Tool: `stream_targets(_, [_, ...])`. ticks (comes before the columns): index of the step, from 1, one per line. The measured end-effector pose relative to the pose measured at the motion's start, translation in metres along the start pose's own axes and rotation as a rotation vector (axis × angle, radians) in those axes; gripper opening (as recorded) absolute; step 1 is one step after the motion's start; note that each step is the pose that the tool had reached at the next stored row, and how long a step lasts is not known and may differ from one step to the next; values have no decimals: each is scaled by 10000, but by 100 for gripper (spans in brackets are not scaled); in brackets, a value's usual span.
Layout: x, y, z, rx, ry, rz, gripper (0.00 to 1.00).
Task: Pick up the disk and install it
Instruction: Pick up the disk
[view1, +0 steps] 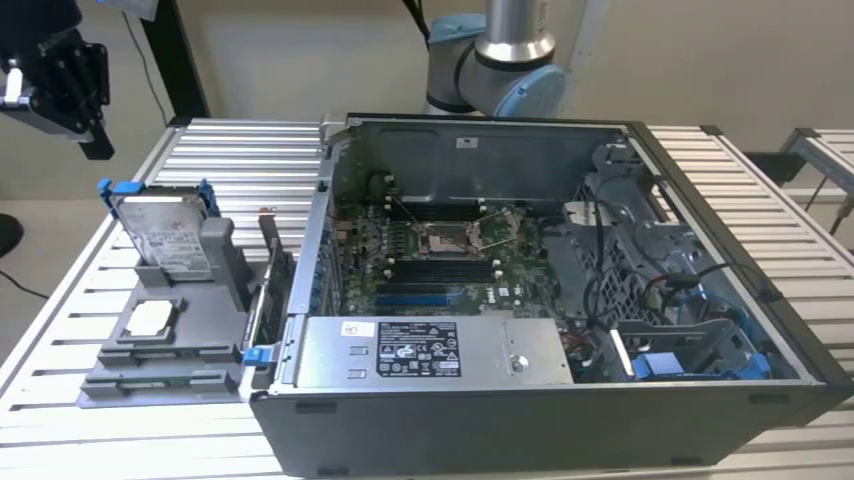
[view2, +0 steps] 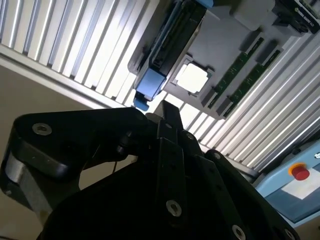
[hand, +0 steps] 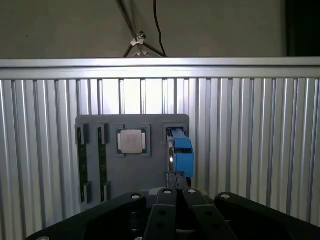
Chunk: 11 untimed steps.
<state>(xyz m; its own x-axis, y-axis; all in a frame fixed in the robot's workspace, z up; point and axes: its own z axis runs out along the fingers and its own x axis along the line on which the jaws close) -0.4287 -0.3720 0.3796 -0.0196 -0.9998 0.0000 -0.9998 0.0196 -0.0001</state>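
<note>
Ribbed aluminium slats form the bench (view1: 240, 160), which carries an open computer case (view1: 561, 410) in the middle. A grey holder (view1: 160, 370) lies on the exterior view's left. The disk (view1: 167, 230) stands upright on its edge in a slot at the far end of that holder, with its white label and blue frame showing. A small silver chip (view1: 151, 317) sits in a recess just nearer than it. The black claw (view1: 60, 80) hangs at the far left of the exterior view, just above and beside the disk. In the first wrist view its fingers appear closed together on nothing, and the claw (hand: 176, 180) points toward the disk's blue edge (hand: 181, 150).
</note>
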Motion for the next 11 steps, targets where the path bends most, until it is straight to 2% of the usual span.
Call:
stream_targets(5, [0,0,0,0,17,-1,0])
stream_targets(7, [0,0,0,1,64,-1,0])
stream_targets(11, [0,0,0,2,77,-1,0])
